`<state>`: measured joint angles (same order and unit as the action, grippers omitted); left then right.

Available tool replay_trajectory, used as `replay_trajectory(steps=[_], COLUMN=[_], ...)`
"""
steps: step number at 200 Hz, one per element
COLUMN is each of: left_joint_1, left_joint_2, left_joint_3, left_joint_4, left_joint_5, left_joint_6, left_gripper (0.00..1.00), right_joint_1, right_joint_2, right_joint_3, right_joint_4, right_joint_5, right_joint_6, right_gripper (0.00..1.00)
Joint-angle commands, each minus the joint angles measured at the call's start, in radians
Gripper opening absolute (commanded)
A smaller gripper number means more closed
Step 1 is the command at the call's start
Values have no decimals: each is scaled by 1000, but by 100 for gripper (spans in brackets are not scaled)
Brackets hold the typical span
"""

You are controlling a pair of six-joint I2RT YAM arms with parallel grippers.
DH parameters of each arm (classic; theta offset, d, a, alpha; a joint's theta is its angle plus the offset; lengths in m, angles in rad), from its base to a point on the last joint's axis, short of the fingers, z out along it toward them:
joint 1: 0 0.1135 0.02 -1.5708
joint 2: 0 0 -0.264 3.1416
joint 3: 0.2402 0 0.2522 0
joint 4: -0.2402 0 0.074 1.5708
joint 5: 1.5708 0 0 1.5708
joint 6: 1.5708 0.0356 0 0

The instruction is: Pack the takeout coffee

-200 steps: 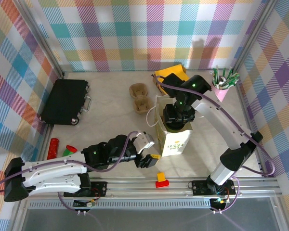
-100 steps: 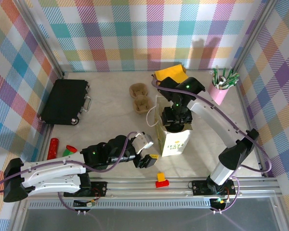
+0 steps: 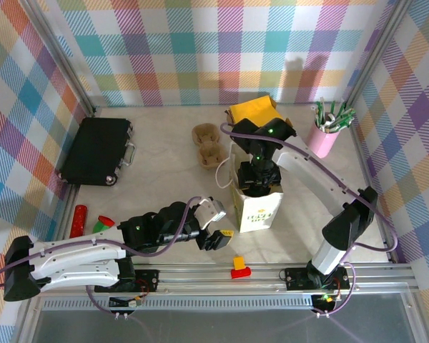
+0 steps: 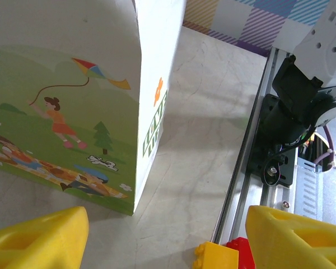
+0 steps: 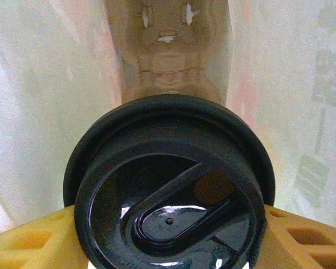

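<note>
1. While sunk in white bag (image 3: 261,211) mouth, clamped on takeout coffee (image 5: 168,185): right tool (image 3: 257,182).
2. Takeout coffee: black-lidded, upright, inside white bag.
3. Left tool (image 3: 218,227): spread wide, empty, over desk (image 3: 164,153), just beside white bag's near-left corner.

Pastel plaid walls (image 3: 200,50) enclose the beige desk (image 3: 157,143) from nine through three o'clock; an aluminium rail (image 3: 386,271) edges six.

The pale tabletop (image 3: 164,168) bears a black hard case (image 3: 96,150), brown pulp cup tray (image 3: 209,145), white printed paper bag (image 3: 256,212), pink tumbler (image 3: 325,139).
</note>
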<state>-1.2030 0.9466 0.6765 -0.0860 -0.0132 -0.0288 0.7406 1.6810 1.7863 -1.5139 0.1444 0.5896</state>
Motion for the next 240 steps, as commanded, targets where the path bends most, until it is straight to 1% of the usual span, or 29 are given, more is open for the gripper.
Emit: replay_trajectory(steps=[1, 62, 97, 121, 154, 240], left_joint_1=[-6, -6, -5, -6, -6, -6], left_joint_2=[-26, -23, 2, 22, 39, 60], left_joint_3=[-9, -6, 6, 14, 17, 17], left_joint_4=[-15, -17, -14, -10, 8, 26], left_joint_5=[-11, -12, 8, 15, 21, 22], left_joint_6=[7, 7, 13, 16, 17, 14], left_gripper=[74, 74, 74, 75, 75, 75], right_joint_1=[6, 6, 6, 6, 6, 2], right_joint_2=[8, 17, 13, -7, -21, -31], right_joint_3=[-17, -19, 29, 42, 5, -54], right_joint_4=[11, -13, -58, -59, -25, 8], right_joint_5=[-9, 22, 48, 38, 16, 9], right_joint_6=[-3, 15, 29, 28, 23, 25], right_gripper=[52, 52, 52, 52, 52, 52])
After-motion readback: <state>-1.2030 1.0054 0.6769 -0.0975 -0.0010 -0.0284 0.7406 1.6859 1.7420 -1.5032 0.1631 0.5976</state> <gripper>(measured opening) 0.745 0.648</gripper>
